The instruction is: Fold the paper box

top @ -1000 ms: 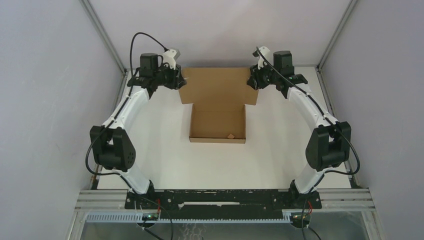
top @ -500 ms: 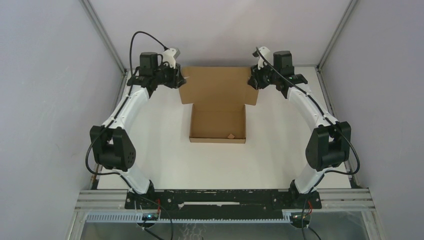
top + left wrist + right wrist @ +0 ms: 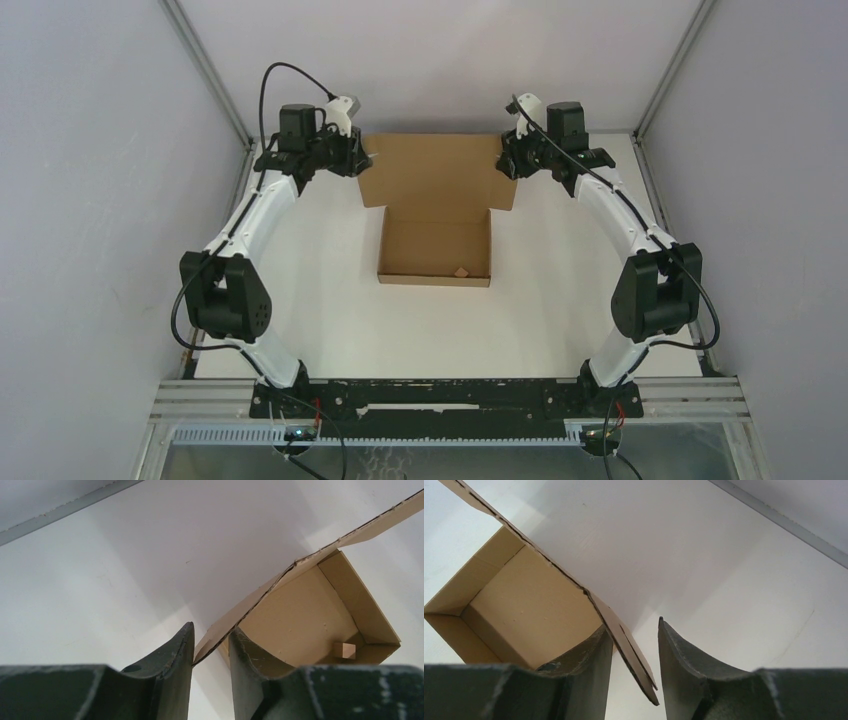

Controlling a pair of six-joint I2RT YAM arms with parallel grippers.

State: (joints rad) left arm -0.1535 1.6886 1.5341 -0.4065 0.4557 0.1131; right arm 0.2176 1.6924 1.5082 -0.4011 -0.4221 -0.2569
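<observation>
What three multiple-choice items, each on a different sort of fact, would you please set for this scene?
1. Where does the small cardboard scrap lie?
A. Inside the paper box
B. On the bare table
C. In a claw

2. How many claws have the edge of the lid between their fingers?
A. None
B. One
C. Two

3. What state is the paper box in?
A. Shut
B. Open, walls up, lid spread toward the far side
C. Wholly flat

Answers:
1 A: the scrap sits on the box floor near a corner.
2 C: the left claw and the right claw each straddle cardboard in their wrist views.
3 B: the inside of the box shows from above.
</observation>
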